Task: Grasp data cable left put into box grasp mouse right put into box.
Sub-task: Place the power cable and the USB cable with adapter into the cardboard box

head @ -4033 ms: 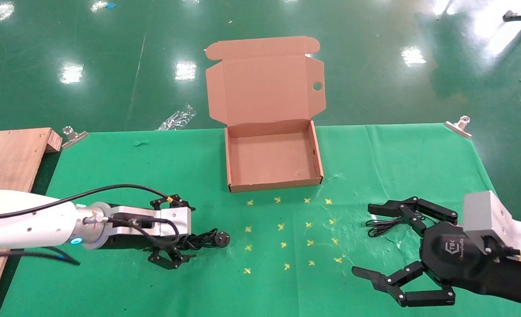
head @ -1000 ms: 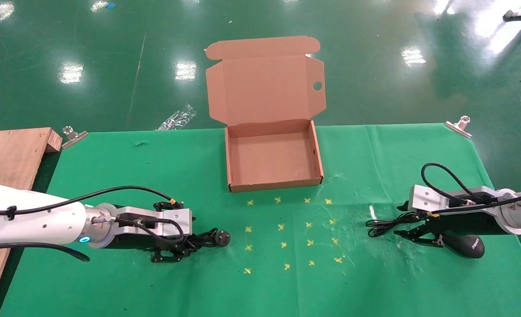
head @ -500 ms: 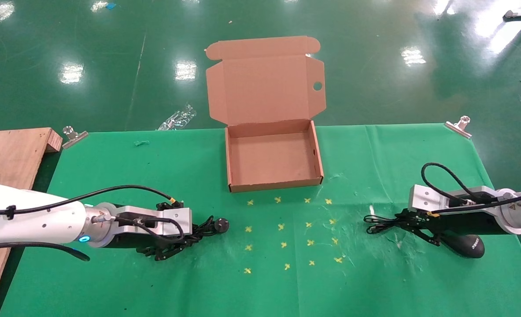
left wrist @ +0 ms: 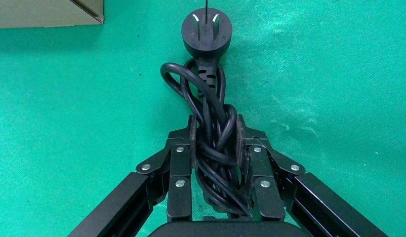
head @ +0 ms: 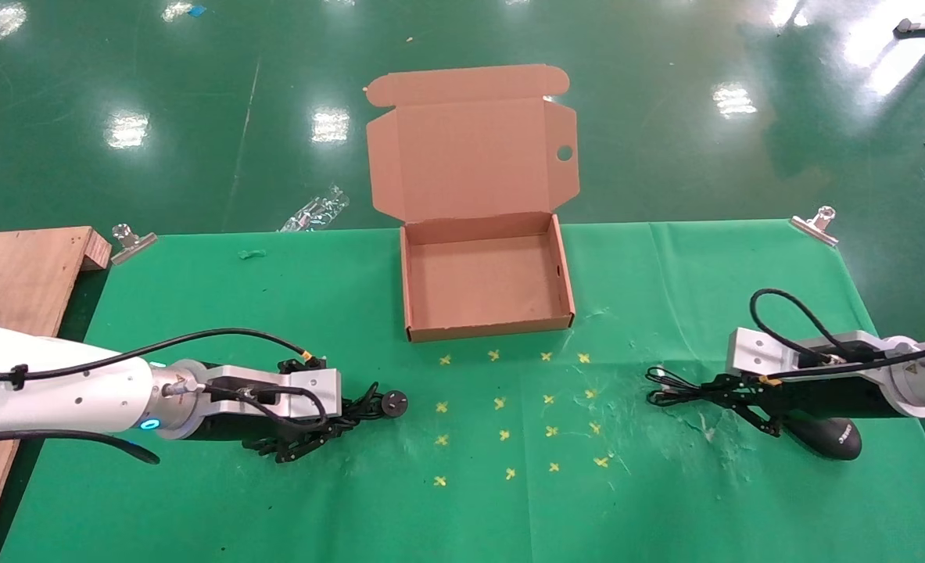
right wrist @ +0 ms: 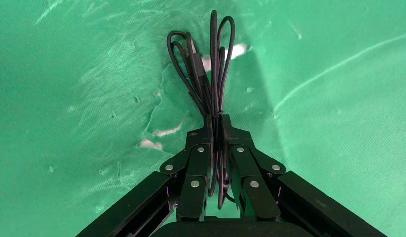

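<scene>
The data cable [head: 364, 408] [left wrist: 211, 98] is a thick, twisted black bundle on the green cloth at front left, and its round plug [left wrist: 207, 29] points away from the wrist. My left gripper [head: 329, 428] [left wrist: 216, 126] is shut on the bundle's middle. At front right my right gripper [head: 720, 395] [right wrist: 217, 121] is shut on the mouse's thin looped wire [head: 669, 391] [right wrist: 211, 74]. The glossy black mouse [head: 828, 438] lies on the cloth beside and under that wrist, outside the fingers. The open brown box [head: 485, 327] stands at the table's far middle, with its lid [head: 470, 148] upright.
Yellow cross marks [head: 509, 414] dot the cloth between the arms. A wooden board [head: 16, 274] lies at the left edge. Metal clips [head: 130, 238] [head: 815, 223] pin the cloth's far corners. A box corner [left wrist: 48, 12] shows in the left wrist view.
Over the last second both grippers closed, the left on the cable bundle and the right on the mouse's wire. The plug shifted slightly. Four seconds ago the right gripper hung open and raised.
</scene>
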Robot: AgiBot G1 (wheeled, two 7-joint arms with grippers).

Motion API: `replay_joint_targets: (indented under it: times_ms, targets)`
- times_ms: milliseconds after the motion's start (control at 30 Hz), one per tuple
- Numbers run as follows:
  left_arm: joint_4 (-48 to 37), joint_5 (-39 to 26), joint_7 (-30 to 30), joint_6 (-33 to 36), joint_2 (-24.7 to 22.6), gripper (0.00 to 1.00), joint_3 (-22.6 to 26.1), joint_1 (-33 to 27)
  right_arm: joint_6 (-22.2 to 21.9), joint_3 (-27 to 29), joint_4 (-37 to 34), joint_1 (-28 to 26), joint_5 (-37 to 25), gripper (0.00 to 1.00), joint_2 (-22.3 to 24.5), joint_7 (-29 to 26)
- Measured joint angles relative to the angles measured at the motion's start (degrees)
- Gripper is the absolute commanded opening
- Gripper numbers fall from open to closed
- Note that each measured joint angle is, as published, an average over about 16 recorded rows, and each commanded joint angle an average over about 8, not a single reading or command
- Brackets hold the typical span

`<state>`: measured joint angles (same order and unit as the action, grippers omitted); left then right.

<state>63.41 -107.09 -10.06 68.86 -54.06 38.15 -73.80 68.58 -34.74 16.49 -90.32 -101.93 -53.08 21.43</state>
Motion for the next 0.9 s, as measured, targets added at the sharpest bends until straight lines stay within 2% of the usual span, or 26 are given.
replay_joint_targets:
  times_ms: [233,400,633,900]
  targets:
    - [2.2,2.3,-1.7,0.6,-0.7,0.0,-1.7,-3.4,-0.3,0.0,5.9,-3.6,-1.1,0.0,1.9,-2.3]
    - [2.9,1.8,-3.3,-2.5,-4.3,0.0,-2.3,-4.6,-0.2,-0.1,12.5,-5.5,-2.1,0.0,4.0,-5.2]
    - [0.2,-5.5,-4.2,-14.4,-13.5,0.0,-0.7,-3.7,1.5,0.1,23.8,-6.4,-3.3,0.0,8.1,-11.6]
    - [-4.3,-17.0,-3.9,-30.7,-22.0,0.01,4.8,-1.1,3.2,0.8,38.2,-5.2,-4.4,0.0,13.6,-20.9]
